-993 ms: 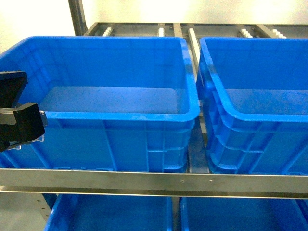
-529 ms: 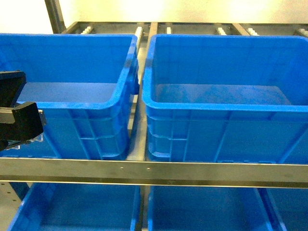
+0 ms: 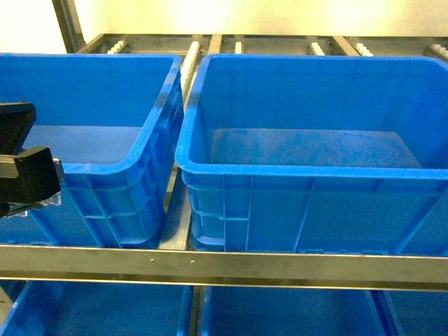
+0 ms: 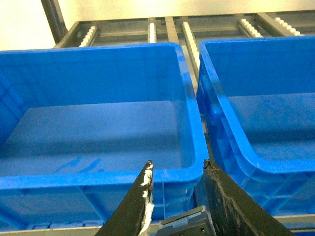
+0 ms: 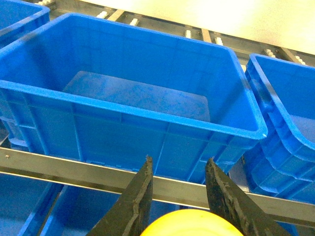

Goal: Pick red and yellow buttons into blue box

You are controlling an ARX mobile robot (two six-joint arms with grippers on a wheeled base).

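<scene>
Holding the yellow button (image 5: 186, 223) between its fingers short of the blue box (image 5: 147, 120), the right gripper (image 5: 178, 189) risks dropping it onto the shelf rail (image 5: 59, 172) if released early; the left gripper (image 4: 176, 183) holds a dark object.

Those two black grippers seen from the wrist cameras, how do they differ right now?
The right gripper has a yellow button between its fingers, apparently held; the left gripper holds a dark object. The left gripper points at the near corner of the left blue crate; the right gripper points at a metal shelf rail below another blue crate. Both have dark, tapered fingers, spread a similar amount.
</scene>
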